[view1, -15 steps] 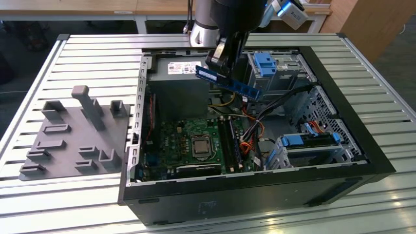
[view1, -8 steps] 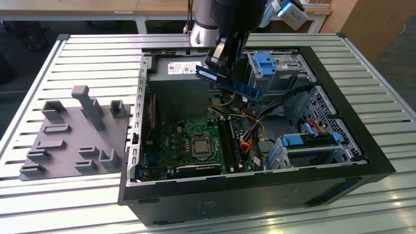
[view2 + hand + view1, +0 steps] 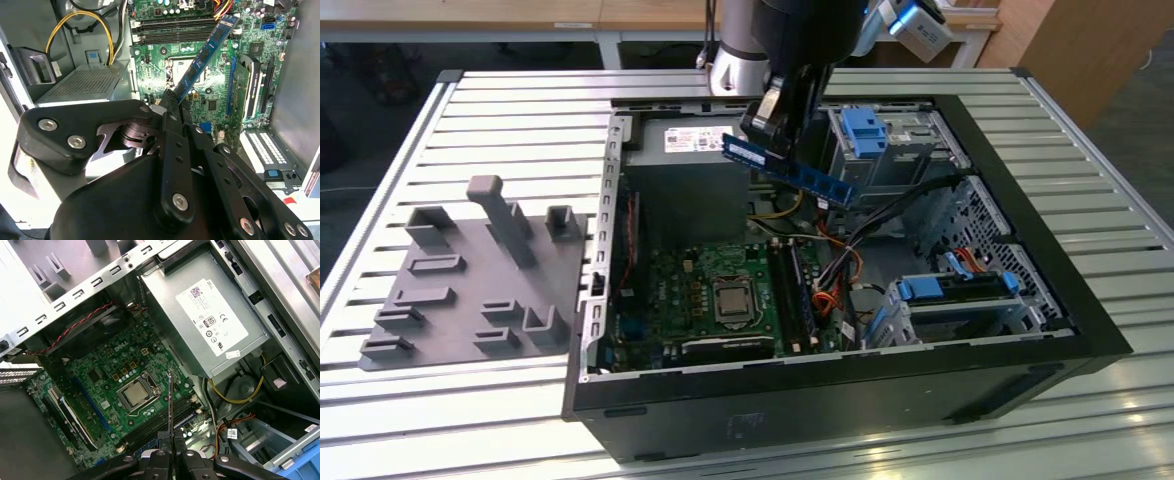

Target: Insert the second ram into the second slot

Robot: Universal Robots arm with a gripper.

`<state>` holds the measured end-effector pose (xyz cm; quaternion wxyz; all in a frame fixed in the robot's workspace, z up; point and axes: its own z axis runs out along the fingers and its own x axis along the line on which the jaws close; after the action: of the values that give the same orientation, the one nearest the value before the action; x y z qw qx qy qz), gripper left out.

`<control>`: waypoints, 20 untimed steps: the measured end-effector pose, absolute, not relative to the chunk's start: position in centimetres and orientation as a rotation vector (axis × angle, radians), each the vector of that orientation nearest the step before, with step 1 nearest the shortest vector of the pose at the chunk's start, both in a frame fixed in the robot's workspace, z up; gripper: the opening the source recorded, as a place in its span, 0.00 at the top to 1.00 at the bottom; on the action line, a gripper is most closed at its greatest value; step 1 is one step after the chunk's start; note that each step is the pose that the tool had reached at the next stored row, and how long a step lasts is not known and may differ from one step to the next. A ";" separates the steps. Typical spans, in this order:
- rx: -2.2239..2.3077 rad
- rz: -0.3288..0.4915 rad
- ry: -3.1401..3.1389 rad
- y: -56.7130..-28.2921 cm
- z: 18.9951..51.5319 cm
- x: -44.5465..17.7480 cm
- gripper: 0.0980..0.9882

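The slatted desk (image 3: 480,100) carries an open case (image 3: 854,390). A grey fixture (image 3: 454,290) lies beside the case on the exterior view's left.

Inside, the power supply (image 3: 210,320) sits against the case's far wall. The motherboard (image 3: 165,55) covers the floor from there to the near wall.

The arm comes down over the far rim, and its pincer (image 3: 771,130) is clamped on the ram (image 3: 794,172) near its middle. The rest of the stick juts out past the fingertips, and in the second wrist view it runs away from the pincer (image 3: 172,97) as a blue bar (image 3: 207,50).

The ram hangs in the air above the case, apart from the board, between the power supply and the far blue drive clip (image 3: 861,125). Its long axis slants, with one end lower and pointing to the exterior view's right. In the first wrist view it shows edge-on (image 3: 170,400) as a thin line over the board.

The slots (image 3: 794,290) run far to near beside the CPU socket (image 3: 136,394), so the stick lies across their line rather than along it. Whether one slot is already filled is hard to tell.

There is open air all round the ram. Cables (image 3: 894,205) pass beneath its lower end, and the board by the slots is bare on the socket side.
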<state>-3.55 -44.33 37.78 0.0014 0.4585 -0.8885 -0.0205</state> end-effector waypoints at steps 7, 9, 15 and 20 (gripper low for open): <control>1.430 -0.064 -2.793 -44.3 37.8 -3.5 0.96; 1.428 -0.064 -2.795 -44.3 37.8 -3.5 0.96; 1.421 -0.064 -2.798 -44.3 37.8 -3.5 0.96; 1.415 -0.064 -2.801 -44.3 37.8 -3.5 0.96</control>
<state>-3.55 -44.33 37.78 0.0012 0.4508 -0.8924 -0.0205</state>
